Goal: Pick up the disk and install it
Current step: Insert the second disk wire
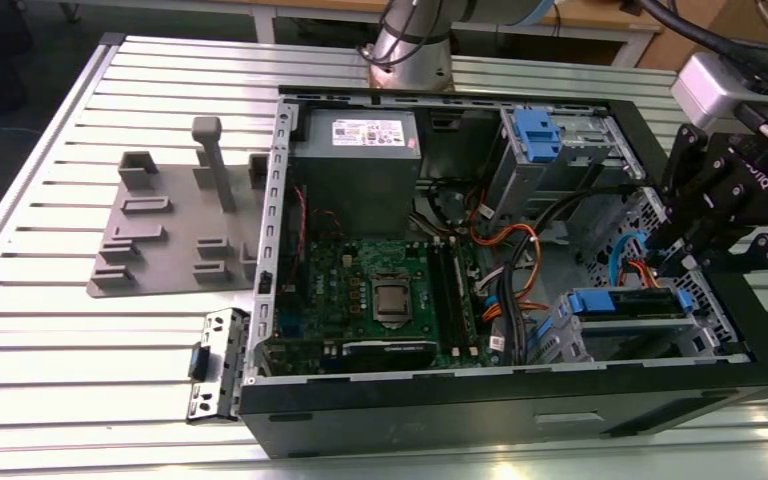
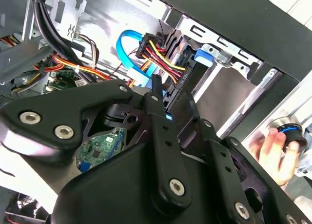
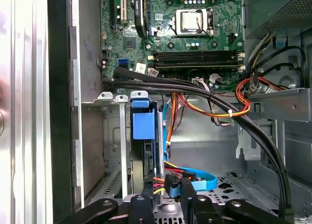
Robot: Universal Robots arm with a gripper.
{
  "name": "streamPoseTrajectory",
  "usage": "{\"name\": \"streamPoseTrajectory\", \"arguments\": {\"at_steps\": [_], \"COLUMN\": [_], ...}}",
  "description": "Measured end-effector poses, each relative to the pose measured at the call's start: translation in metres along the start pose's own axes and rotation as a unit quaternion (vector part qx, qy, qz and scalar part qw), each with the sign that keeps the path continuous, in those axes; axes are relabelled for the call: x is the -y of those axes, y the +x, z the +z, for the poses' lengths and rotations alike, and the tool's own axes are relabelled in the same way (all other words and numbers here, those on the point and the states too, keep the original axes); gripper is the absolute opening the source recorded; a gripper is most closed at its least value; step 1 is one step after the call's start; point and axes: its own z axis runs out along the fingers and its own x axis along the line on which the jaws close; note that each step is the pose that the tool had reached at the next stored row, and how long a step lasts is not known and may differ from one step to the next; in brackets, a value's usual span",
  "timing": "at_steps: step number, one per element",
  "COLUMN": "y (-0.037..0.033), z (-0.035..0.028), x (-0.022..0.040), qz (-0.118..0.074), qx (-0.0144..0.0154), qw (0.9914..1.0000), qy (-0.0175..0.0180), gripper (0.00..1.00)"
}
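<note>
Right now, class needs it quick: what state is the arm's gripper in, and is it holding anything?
Gripper: inside the open computer case, fingers close together around the cable plug at the edge of the disk standing in its bay; part open, not holding anything.

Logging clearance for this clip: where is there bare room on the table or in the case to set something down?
Bare table slats lie between the grey fixture and the bracket, and ahead of the case. Inside, a bare floor patch sits beside the disk. Crowded: cables over it, and the gripper at the disk bay.
</note>
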Motion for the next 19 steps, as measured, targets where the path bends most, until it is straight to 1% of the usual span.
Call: {"name": "streamPoseTrajectory", "arguments": {"at_steps": [2, 3, 4, 5, 6, 7, 8, 18, 19], "y": [0.0, 0.0, 0.0, 0.0, 0.0, 0.0, 0.0, 0.0, 0.0], "z": [0.0, 0.0001, 0.0001, 0.0001, 0.0002, 0.0002, 0.0002, 0.0004, 0.0004], "x": [0.0, 0.0, 0.0, 0.0, 0.0, 0.0, 0.0, 0.0, 0.0], "qz": [0.0, 0.0, 0.0, 0.0, 0.0, 0.0, 0.0, 0.0, 0.0], "qx": [0.0, 0.0, 0.0, 0.0, 0.0, 0.0, 0.0, 0.0, 0.0], "qw": [1.0, 1.0, 1.0, 1.0, 1.0, 1.0, 1.0, 1.0, 1.0], "qy": [0.0, 0.0, 0.0, 0.0, 0.0, 0.0, 0.0, 0.0, 0.0], "gripper": [0.36, 0.34, 0.28, 0.28, 0.22, 0.22, 0.16, 0.15, 0.17]}}
